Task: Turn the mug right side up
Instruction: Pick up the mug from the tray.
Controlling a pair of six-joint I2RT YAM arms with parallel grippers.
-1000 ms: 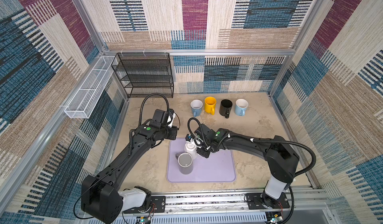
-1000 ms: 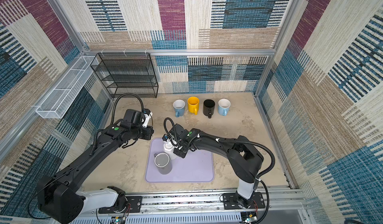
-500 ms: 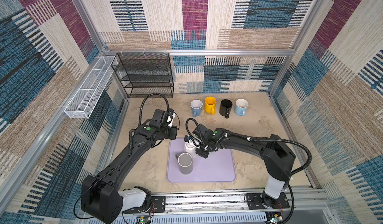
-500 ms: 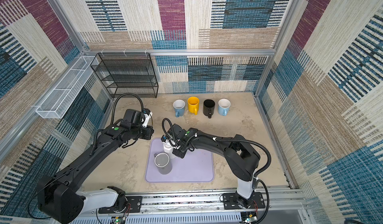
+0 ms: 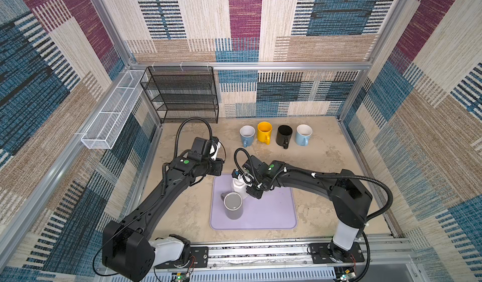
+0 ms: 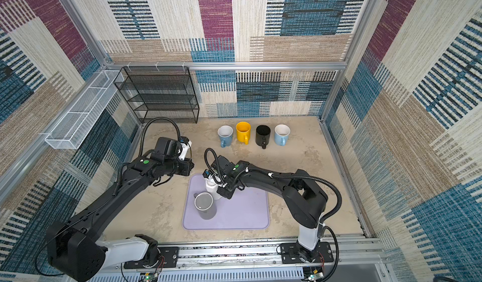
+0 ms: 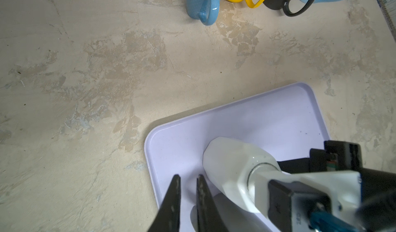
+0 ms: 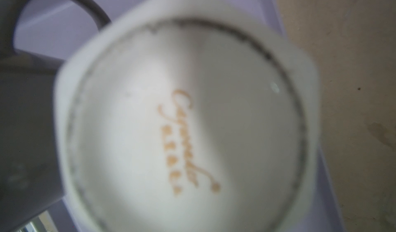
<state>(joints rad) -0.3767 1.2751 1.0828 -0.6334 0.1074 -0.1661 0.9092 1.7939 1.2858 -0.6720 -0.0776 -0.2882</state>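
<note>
Mug (image 5: 238,187), inverted on mat (image 5: 273,211): your right gripper (image 5: 251,189) is clamped on it, tighter than a second ago. Left gripper (image 7: 188,177) hangs slightly parted, empty, unmoved.

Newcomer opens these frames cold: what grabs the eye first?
The right gripper, closed at a white mug standing bottom up on the purple tray at centre; its gold base stamp fills the right wrist view. A grey mug stands close beside it. Farther back, a yellow mug pops from a row of four upright mugs.
</note>
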